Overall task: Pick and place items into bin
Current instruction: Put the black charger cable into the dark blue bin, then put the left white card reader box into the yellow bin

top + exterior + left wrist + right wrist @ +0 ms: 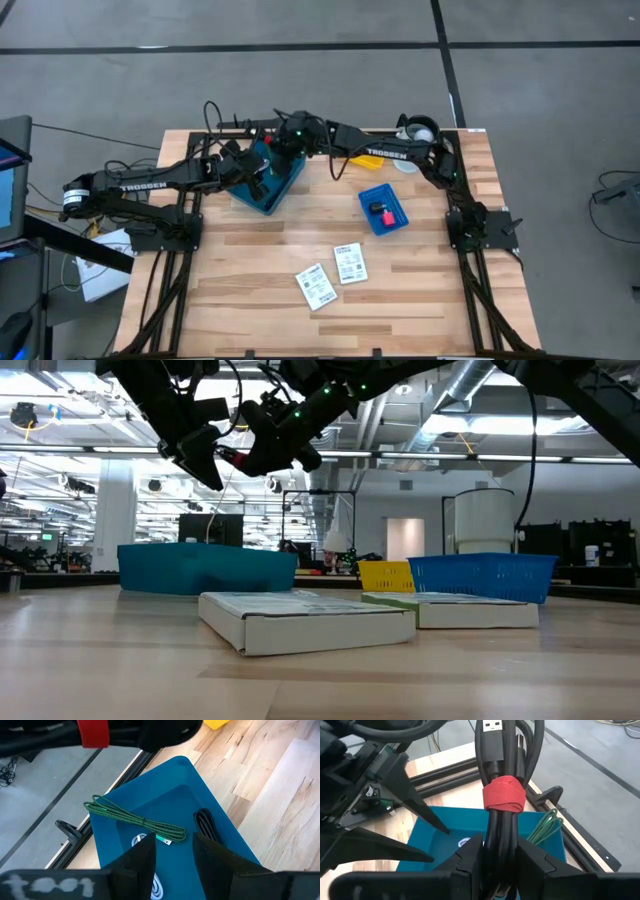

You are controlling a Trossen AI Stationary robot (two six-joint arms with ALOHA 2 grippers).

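Right gripper [497, 852] over teal bin [470, 827], jaws clamped on black cable bundle [502, 765] below red tie [504, 794]. Bundle: light, limp, semi-stiff where tied; hold beside tie, loose ends swing. Left gripper [172, 852] just above bin, jaws apart, empty. Green cord [132, 817], black cord [205, 822] already inside bin. Bundle's lower end hidden between fingers; white item under left gripper cut off, unidentifiable.

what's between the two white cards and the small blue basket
Only bare wood of the table. In the high view, nothing lies between the cards and the basket.
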